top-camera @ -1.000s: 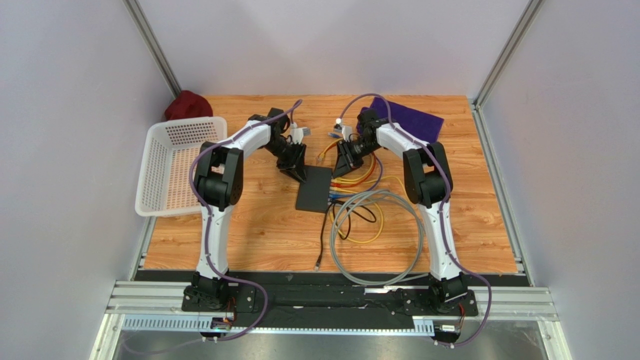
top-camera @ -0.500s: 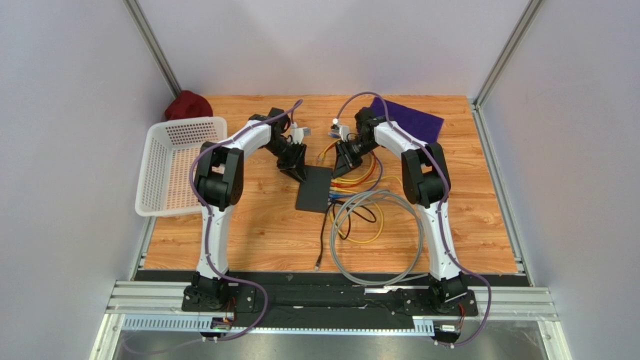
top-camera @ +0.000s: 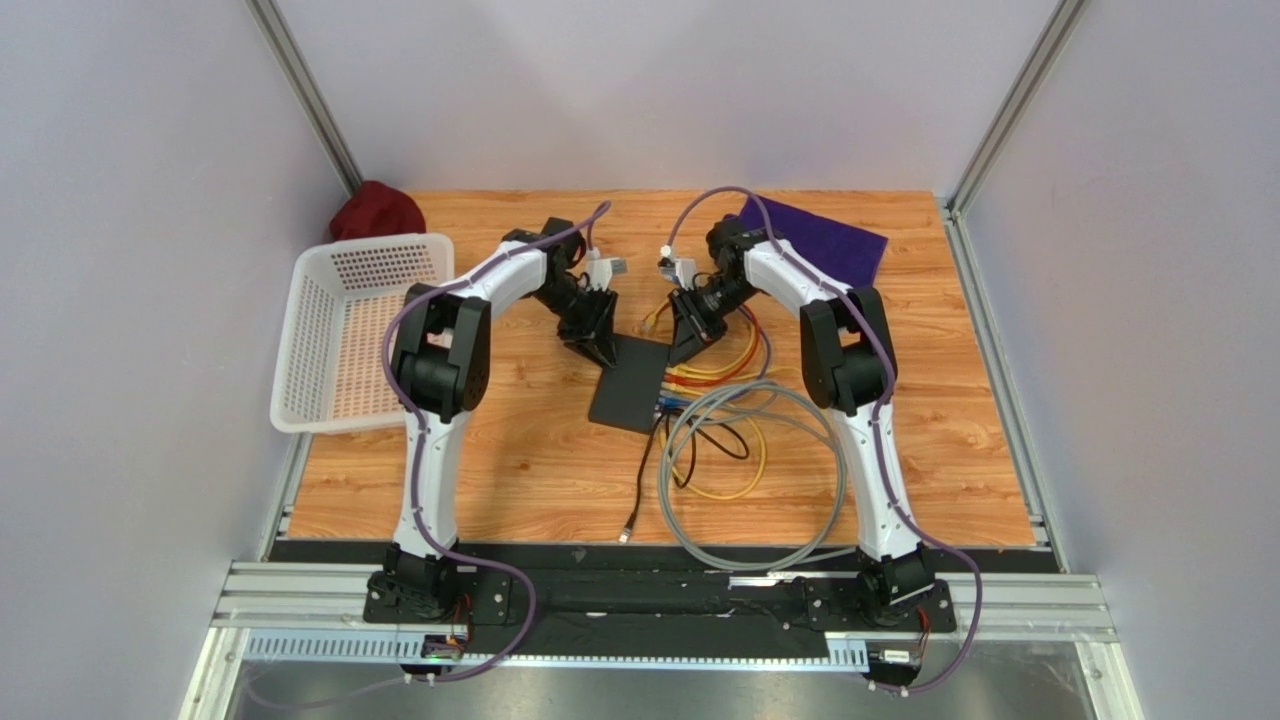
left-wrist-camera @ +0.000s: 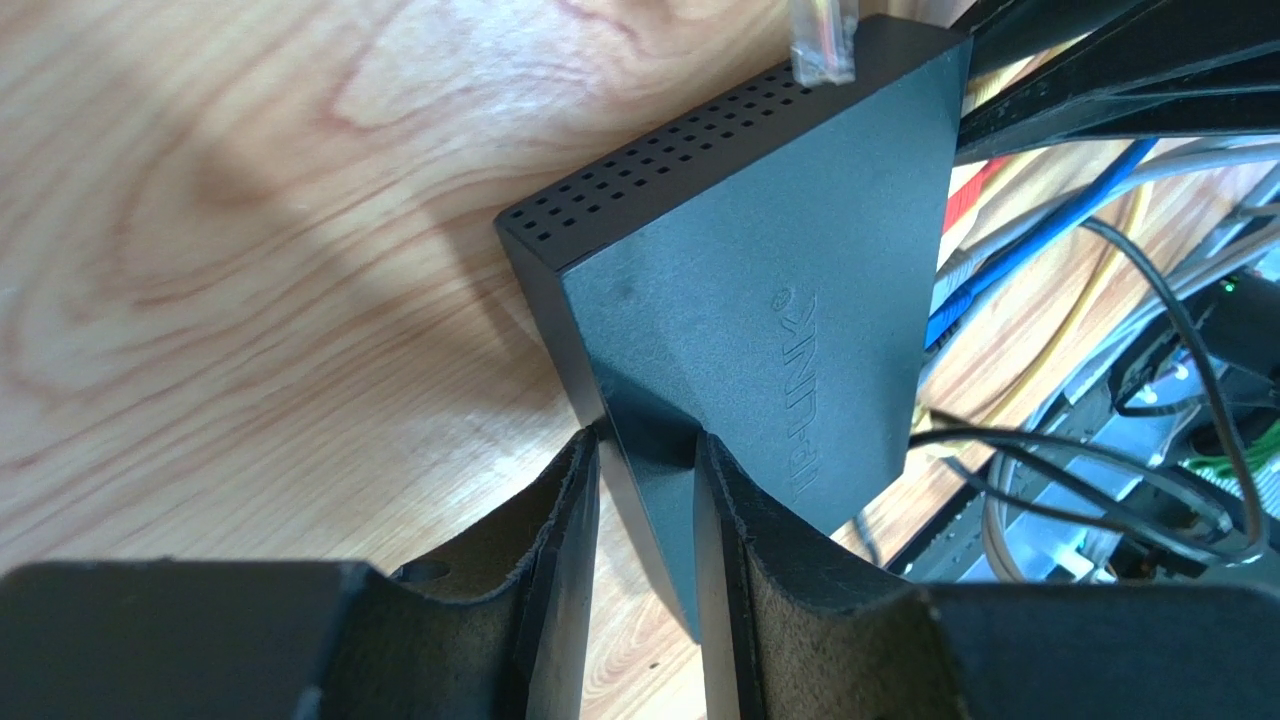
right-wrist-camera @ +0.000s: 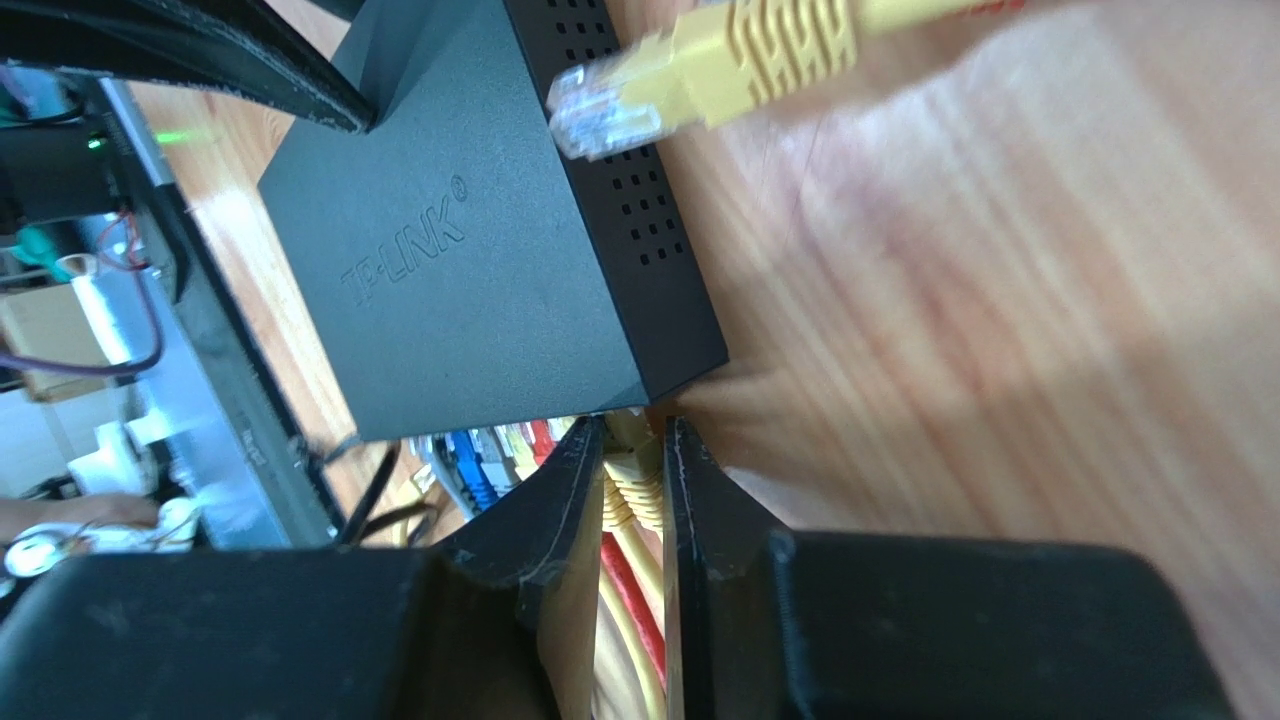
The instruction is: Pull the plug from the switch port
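The switch [top-camera: 631,383], a flat black box, lies mid-table with its top face [left-wrist-camera: 751,285] toward the left wrist camera. My left gripper [left-wrist-camera: 646,465] is shut on its left edge near the far corner, one finger on each face. My right gripper [right-wrist-camera: 634,443] is shut on a yellow plug [right-wrist-camera: 637,468] at the end of the port row, where the plug meets the switch [right-wrist-camera: 481,255]. Blue [right-wrist-camera: 473,458] and red [right-wrist-camera: 550,438] plugs sit in the neighbouring ports. In the top view the left gripper [top-camera: 601,342] and the right gripper [top-camera: 684,339] flank the switch's far end.
A loose yellow plug [right-wrist-camera: 706,75] hangs free beyond the switch's far side. Coils of grey cable [top-camera: 751,480] and yellow cable lie right of the switch. A white mesh basket [top-camera: 361,323] stands at the left, a red cloth [top-camera: 373,210] behind it, and a purple cloth [top-camera: 819,240] at the back right.
The right gripper has closed a little more on the yellow plug and shifted slightly to the front. The switch has turned a little, and the cables shifted with it.
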`<action>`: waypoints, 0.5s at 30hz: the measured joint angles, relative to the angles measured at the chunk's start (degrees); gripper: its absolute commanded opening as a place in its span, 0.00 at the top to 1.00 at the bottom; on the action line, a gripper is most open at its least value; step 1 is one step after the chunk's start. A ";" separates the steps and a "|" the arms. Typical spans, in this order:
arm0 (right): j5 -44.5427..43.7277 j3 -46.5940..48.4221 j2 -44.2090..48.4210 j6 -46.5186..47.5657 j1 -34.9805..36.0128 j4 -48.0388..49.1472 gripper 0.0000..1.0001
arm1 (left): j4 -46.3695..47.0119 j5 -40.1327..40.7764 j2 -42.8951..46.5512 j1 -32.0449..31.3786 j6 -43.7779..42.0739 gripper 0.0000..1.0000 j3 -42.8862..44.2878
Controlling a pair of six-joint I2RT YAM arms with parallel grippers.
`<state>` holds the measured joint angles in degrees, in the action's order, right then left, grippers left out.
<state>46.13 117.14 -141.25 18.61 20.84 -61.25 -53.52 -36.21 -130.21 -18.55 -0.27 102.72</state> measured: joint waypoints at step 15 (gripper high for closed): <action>1.81 0.00 -0.55 3.82 -0.94 -5.66 1.00 | 0.13 -1.33 -0.39 -0.81 -0.02 0.64 0.09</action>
<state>47.94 117.14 -141.80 22.44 19.90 -66.92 -53.39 -37.54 -130.61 -19.35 -0.30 102.80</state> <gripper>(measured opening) 0.187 0.360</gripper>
